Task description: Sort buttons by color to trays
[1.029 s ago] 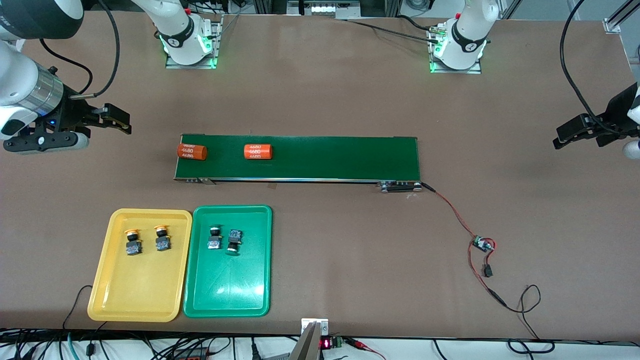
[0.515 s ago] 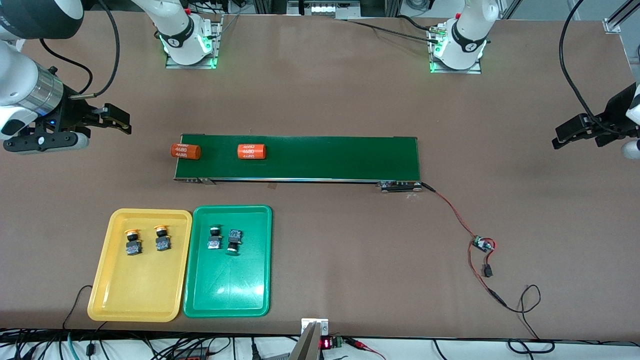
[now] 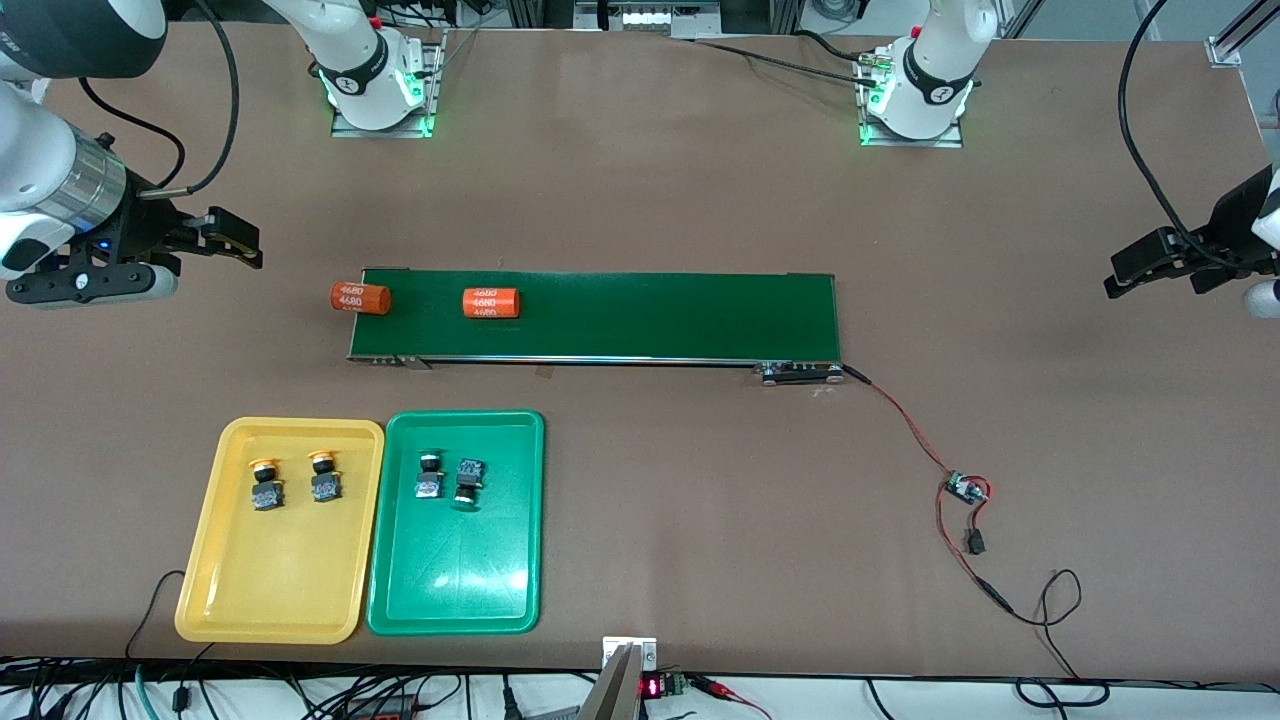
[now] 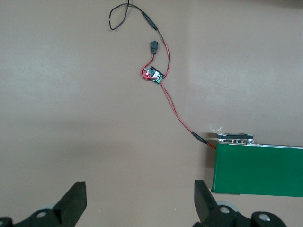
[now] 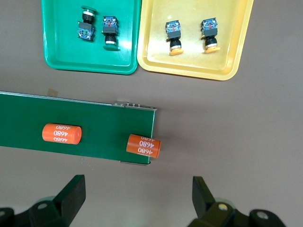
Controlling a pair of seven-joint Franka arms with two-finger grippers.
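Two yellow-capped buttons (image 3: 265, 486) (image 3: 324, 478) lie in the yellow tray (image 3: 280, 590). In the green tray (image 3: 455, 590) beside it lie two green-capped buttons (image 3: 428, 475) (image 3: 469, 482). The right wrist view shows both trays (image 5: 61, 59) (image 5: 236, 59) with their buttons (image 5: 86, 26) (image 5: 173, 35). My right gripper (image 3: 232, 240) (image 5: 139, 187) hangs open and empty over bare table off the conveyor's end. At the other end of the table my left gripper (image 3: 1140, 268) (image 4: 140, 191) is open and empty too, over bare table.
A long dark-green conveyor belt (image 3: 650, 315) crosses the table's middle. Two orange cylinders with white print ride on it, one (image 3: 490, 302) on the belt and one (image 3: 359, 298) overhanging its end. A red wire runs to a small circuit board (image 3: 965, 489) (image 4: 155, 75).
Both orange cylinders have travelled along the belt toward the right arm's end; the leading one now sticks out past the belt's end. Neither arm has moved.
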